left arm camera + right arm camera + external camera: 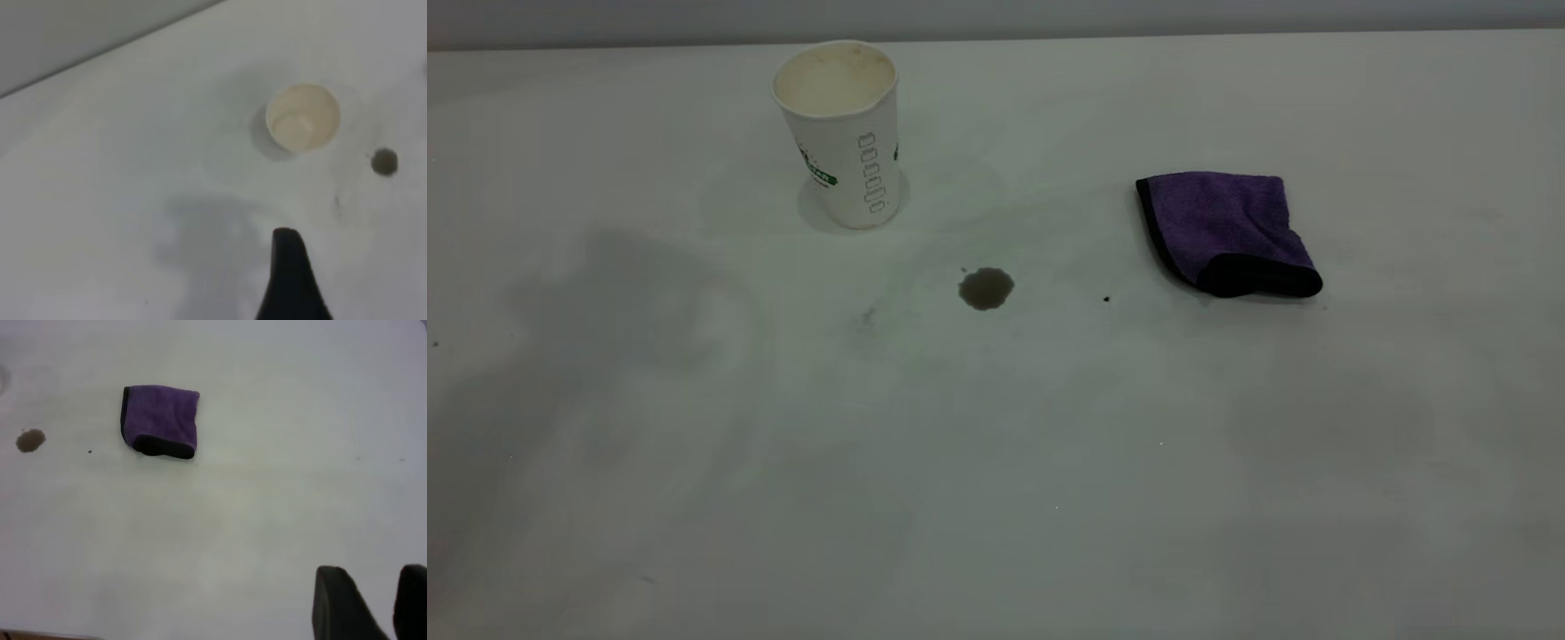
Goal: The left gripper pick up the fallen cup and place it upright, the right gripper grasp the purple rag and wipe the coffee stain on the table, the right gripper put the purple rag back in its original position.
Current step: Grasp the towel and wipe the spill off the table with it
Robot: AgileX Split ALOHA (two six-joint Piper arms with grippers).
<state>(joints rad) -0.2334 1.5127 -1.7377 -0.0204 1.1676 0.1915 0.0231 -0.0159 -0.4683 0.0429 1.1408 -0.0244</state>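
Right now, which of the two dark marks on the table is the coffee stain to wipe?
The coffee stain is the larger grey-brown round puddle in front of the upright paper cup; the tiny black speck sits nearer the purple rag.

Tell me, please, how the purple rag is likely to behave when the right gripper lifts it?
The purple rag lies folded with a soft rolled edge, so it will probably droop and unfold. It looks light microfibre, likely easy to pinch and unlikely to slip.

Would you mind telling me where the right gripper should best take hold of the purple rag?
Probably from straight above, pinching the rolled, black-edged fold of the purple rag on its near side. That fold stands proud of the table, while the rest lies flat and offers little to pinch. The right gripper is open and well away from it.
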